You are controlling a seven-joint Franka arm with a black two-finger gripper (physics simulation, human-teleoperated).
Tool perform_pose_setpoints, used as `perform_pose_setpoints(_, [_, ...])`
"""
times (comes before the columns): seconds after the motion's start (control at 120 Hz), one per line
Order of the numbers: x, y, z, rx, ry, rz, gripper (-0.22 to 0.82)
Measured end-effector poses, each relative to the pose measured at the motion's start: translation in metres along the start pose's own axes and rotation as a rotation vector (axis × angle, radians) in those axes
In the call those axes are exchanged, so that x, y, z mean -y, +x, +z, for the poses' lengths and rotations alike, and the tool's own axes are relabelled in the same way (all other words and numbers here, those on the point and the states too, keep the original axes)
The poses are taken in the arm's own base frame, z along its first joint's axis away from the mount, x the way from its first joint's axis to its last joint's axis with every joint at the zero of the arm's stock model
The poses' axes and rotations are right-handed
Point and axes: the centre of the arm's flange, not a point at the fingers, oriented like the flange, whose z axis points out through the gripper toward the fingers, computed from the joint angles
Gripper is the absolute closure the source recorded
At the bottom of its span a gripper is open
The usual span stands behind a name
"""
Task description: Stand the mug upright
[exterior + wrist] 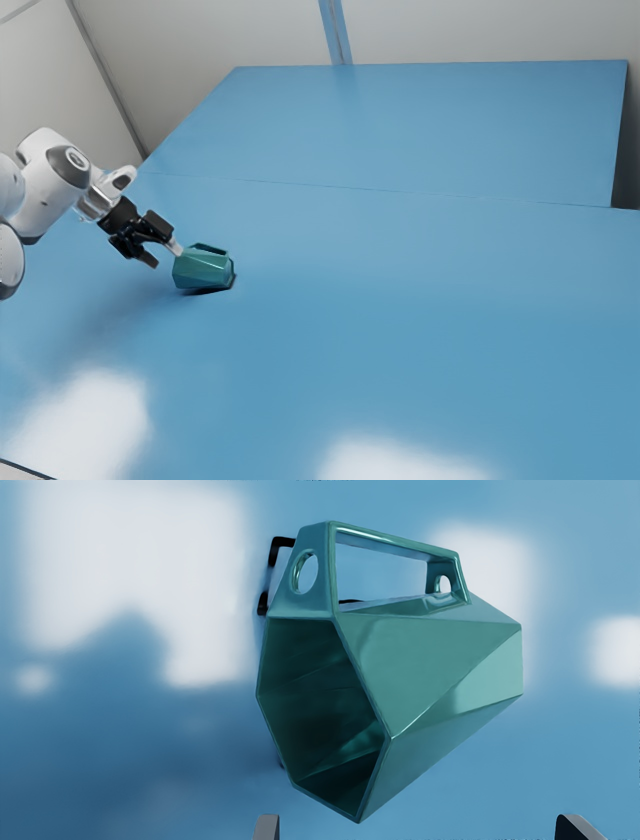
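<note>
At the exterior view's left, the black gripper (166, 254) is beside a faceted green mug (203, 269) that lies on its side on the blue table. Its dark hollow mouth faces the hand in the wrist view, where the mug (425, 665) has its handle (395, 540) along one side. The gripper (417, 827) stands open, its two fingertips wide apart, with nothing held between them. The mug's underside is hidden.
The blue table (400, 280) stretches far toward the exterior view's right and back, with a thin seam across it. Pale walls (480, 30) stand behind its far edge.
</note>
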Motion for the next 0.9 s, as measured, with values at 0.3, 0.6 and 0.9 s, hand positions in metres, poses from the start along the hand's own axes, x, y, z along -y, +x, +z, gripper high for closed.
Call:
perform_pose_setpoints(0.3, [0.018, 0.018, 0.018, 0.017, -0.116, 0.075, 0.00])
perform_pose_setpoints(0.6, [0.027, 0.027, 0.036, -0.033, -0.265, 0.121, 0.00])
perform_pose_setpoints(0.9, [0.040, 0.022, 0.041, -0.076, -0.336, 0.133, 0.29])
